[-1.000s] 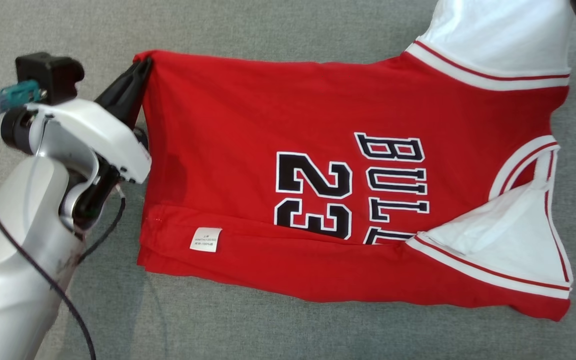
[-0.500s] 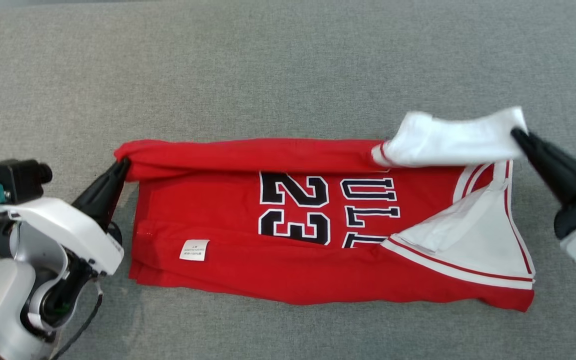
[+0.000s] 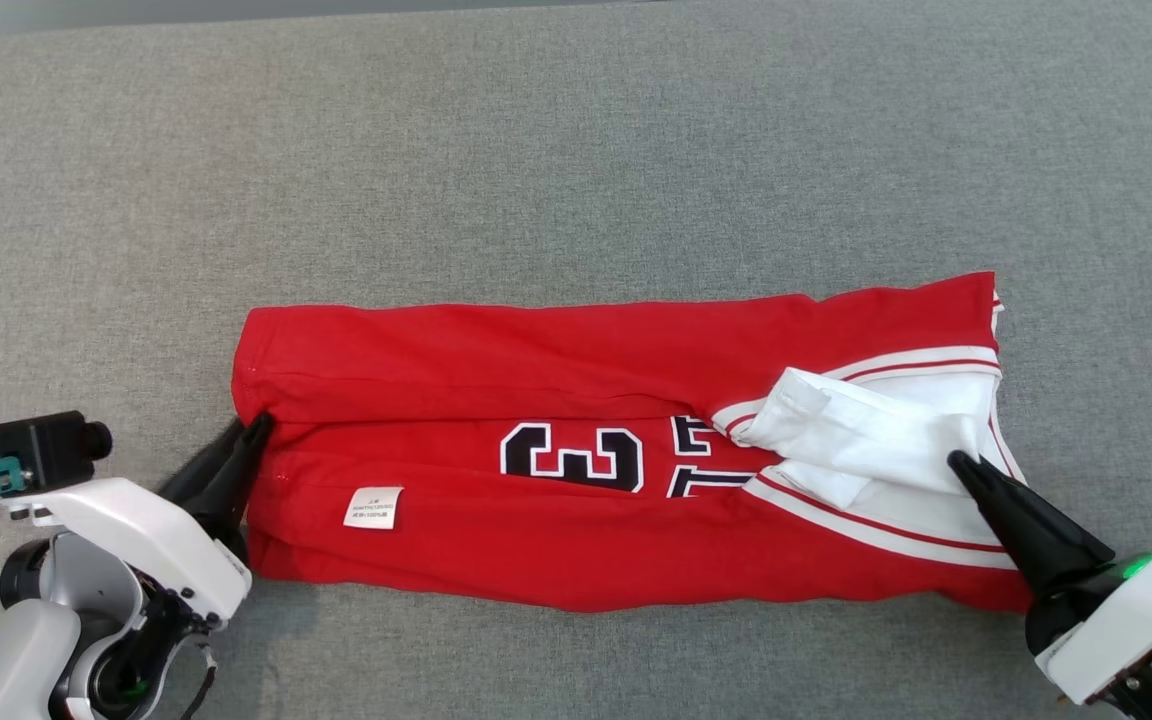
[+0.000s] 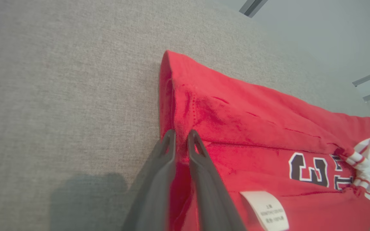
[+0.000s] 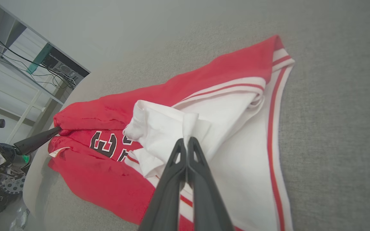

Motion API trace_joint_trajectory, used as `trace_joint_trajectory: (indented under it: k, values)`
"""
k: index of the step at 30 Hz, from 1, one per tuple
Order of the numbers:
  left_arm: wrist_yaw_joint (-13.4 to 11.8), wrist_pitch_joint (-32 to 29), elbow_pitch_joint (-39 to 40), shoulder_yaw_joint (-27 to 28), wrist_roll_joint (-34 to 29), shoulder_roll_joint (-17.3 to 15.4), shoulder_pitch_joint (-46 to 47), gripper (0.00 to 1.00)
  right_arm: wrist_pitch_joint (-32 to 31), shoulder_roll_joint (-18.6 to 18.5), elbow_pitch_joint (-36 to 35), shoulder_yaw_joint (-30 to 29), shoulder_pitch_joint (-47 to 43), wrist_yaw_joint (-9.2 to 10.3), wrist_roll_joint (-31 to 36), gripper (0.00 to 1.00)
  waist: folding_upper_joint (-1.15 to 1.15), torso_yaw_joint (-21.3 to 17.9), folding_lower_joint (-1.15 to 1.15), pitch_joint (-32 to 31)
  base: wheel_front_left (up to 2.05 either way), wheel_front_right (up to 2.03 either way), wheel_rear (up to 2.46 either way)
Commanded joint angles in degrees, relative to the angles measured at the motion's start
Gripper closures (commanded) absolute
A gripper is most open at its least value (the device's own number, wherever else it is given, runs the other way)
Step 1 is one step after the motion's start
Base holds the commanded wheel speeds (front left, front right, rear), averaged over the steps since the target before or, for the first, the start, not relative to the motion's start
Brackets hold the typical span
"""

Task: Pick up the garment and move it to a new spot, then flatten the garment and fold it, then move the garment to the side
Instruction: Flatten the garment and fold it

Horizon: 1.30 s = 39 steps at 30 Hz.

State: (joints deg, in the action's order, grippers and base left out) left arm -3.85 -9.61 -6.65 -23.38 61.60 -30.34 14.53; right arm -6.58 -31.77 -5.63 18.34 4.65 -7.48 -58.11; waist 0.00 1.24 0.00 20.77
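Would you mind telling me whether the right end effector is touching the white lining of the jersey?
Touching. The right wrist view shows the right end effector closed on a pinch of the white lining of the jersey.

Grey fabric surface (image 3: 576,150), cabled shelving (image 5: 11,64)

The garment (image 3: 556,375) is soft matt red cloth with white cloth panels and a smooth white label (image 3: 373,508). The worktop (image 3: 576,150) is covered in rough grey woven fabric. The left tool (image 3: 258,425) and right tool (image 3: 956,462) have matt dark plastic fingers.
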Motion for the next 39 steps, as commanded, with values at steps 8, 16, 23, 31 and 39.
trace_joint_trajectory:
  k: [8,16,23,31,39]
  values:
    - [-5.2,13.5,2.2,4.8,-5.0,1.6,-2.5,0.00,3.3,8.6,-3.6,-9.4,-4.9,-0.02,9.0,0.00,0.00,-0.2,0.00,-0.8,0.00,0.00,0.00]
    - [-12.1,23.4,10.3,6.6,-14.9,3.1,-3.1,0.00,11.0,17.7,-6.2,-19.2,-2.7,-0.03,22.3,0.00,0.00,-0.5,0.00,-2.6,0.00,0.00,0.00]
    - [-12.8,24.8,14.6,7.5,-25.0,4.9,-2.1,0.00,14.4,20.9,-3.2,-21.3,0.4,-0.03,32.9,0.00,0.00,0.2,0.00,-4.3,0.00,0.00,0.00]
    - [-8.3,24.8,12.1,9.2,-33.4,6.0,-4.7,0.00,16.7,20.0,3.8,-20.8,1.2,-0.03,37.3,0.00,0.00,1.2,0.00,-5.9,0.00,0.00,0.00]
    - [-4.9,24.8,7.1,8.5,-35.4,7.0,-3.1,0.00,16.6,19.4,7.1,-20.7,1.6,-0.02,36.8,0.00,0.00,2.4,0.00,-6.3,0.00,0.00,0.00]
